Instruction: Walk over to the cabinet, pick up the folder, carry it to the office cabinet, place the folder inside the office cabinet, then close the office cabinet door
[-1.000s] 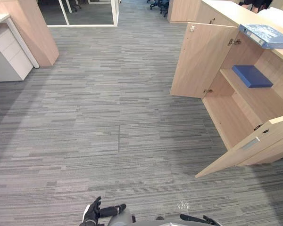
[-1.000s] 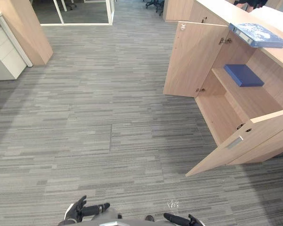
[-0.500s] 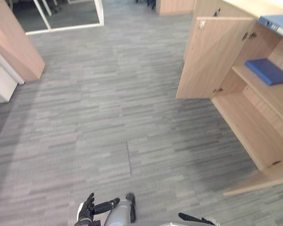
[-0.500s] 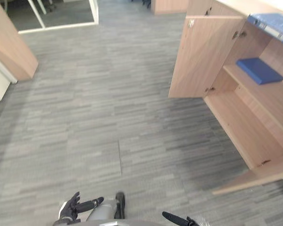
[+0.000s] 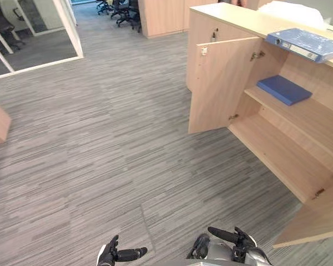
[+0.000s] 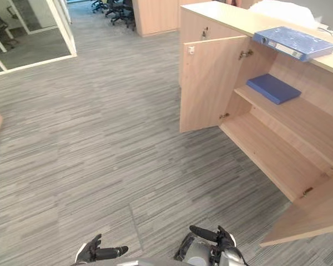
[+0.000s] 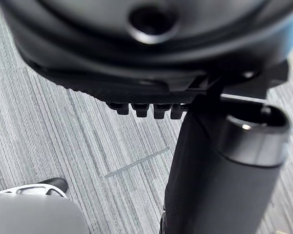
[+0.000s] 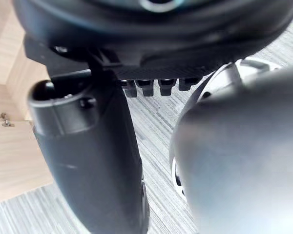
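Toward the cabinet [image 5: 237, 16] the view is now swung; left hand [image 5: 107, 256] and right hand [image 5: 240, 244] are held loose-fingered, empty, the folder [image 5: 306, 44] not yet reached

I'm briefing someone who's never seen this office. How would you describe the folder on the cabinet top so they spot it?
Find the open wooden cabinet on the right. The folder lies flat on its top, near the front edge. It is thick and mottled pale blue with a labelled spine, unlike the thin, plain dark blue book on the shelf below.
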